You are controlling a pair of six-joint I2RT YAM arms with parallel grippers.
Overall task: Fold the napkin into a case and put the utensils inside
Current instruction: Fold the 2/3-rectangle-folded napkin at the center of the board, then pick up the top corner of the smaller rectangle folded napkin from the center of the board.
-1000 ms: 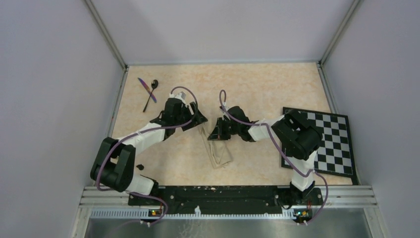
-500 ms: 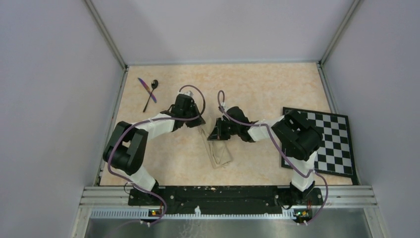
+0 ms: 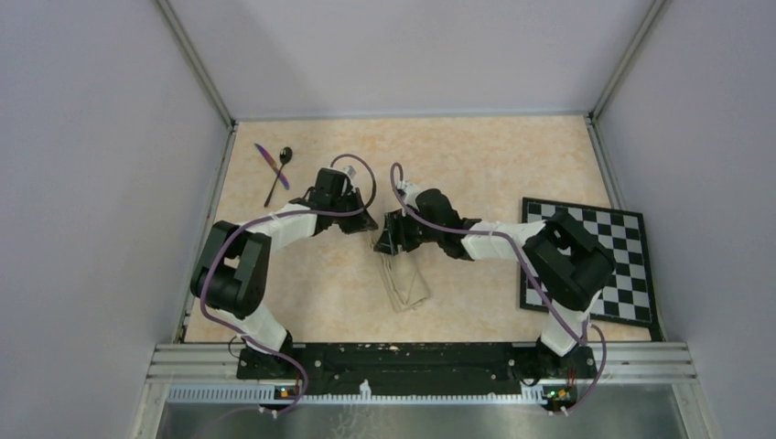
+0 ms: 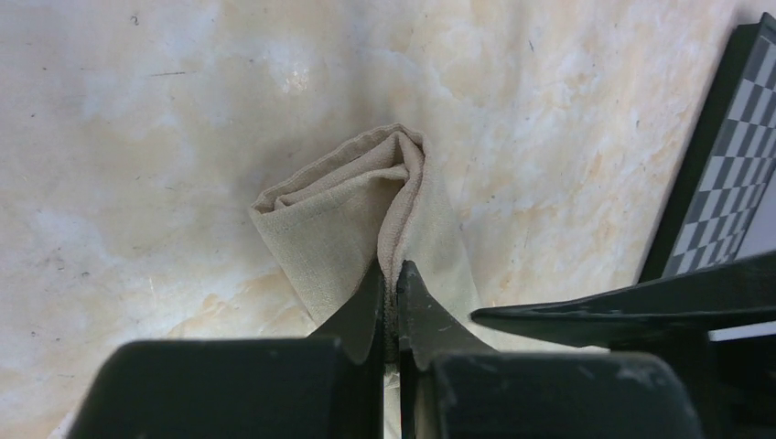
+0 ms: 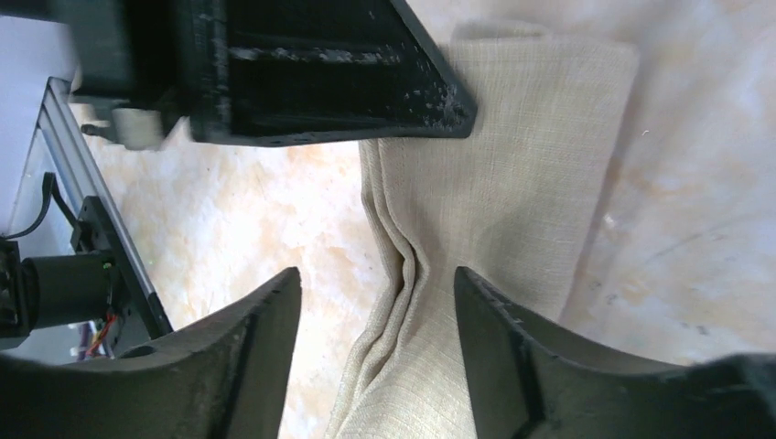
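Left jaws clamped on napkin (image 4: pixel 343 206) ridge, right jaws wide open astride folded edge

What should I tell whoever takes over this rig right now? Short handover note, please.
Left tool: shut on a pinched fold at the far end of the napkin.
Right tool: open, straddling the creased edge of the napkin next to the left tool, gripping nothing.
Black spoon and purple knife: lying crossed near the far left corner of the table, untouched.
Done: napkin folded into a narrow oblong mid-table.
Left: probably finish or open the pocket, then fetch both utensils and slide them in.
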